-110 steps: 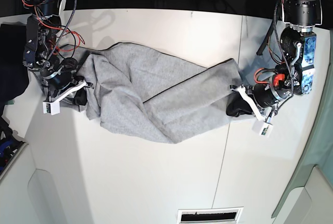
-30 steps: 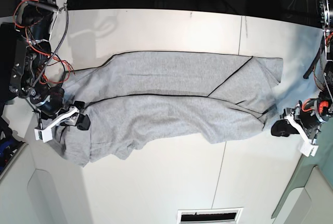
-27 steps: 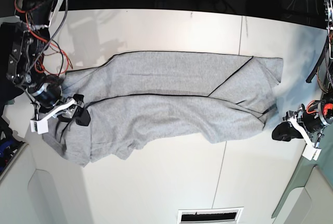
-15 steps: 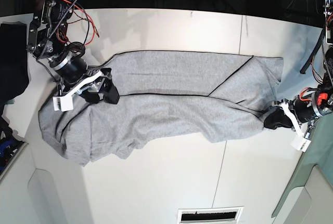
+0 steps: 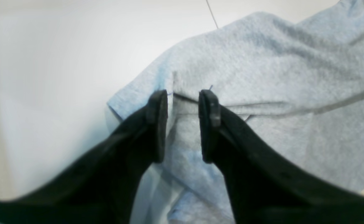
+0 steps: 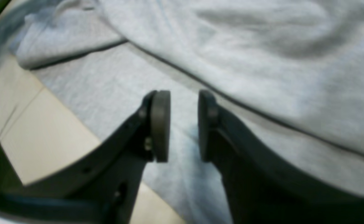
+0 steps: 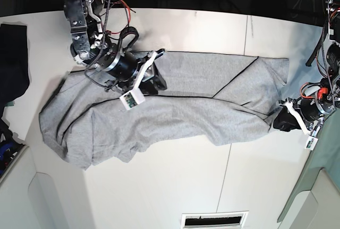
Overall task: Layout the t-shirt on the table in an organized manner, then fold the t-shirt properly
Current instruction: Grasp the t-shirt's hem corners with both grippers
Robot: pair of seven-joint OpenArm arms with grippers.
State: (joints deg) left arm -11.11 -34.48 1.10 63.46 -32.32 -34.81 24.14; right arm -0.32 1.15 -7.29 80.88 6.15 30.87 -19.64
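The right arm reaches in from the table's far left, at about 10 o'clock in the base view, and bends down over the shirt. Its right gripper [image 7: 151, 77] hangs above the upper middle of the t-shirt [image 7: 175, 107]. In the right wrist view the right gripper's [image 6: 184, 124] jaws stand parted with only grey cloth showing between them, and nothing is pinched; whether the tips touch the fabric cannot be told.

The left arm comes in from the 3 o'clock edge, raised and pointing steeply down, with the left gripper [image 7: 280, 122] at the shirt's right end. In the left wrist view the left gripper [image 5: 183, 124] has its jaws apart, straddling a dark-trimmed hem fold at the shirt's corner.

The t-shirt lies spread lengthwise across the table [image 7: 175, 186], rumpled, with a dark seam line running through its middle. A dark cloth [image 7: 13, 59] lies at the 9 o'clock edge.
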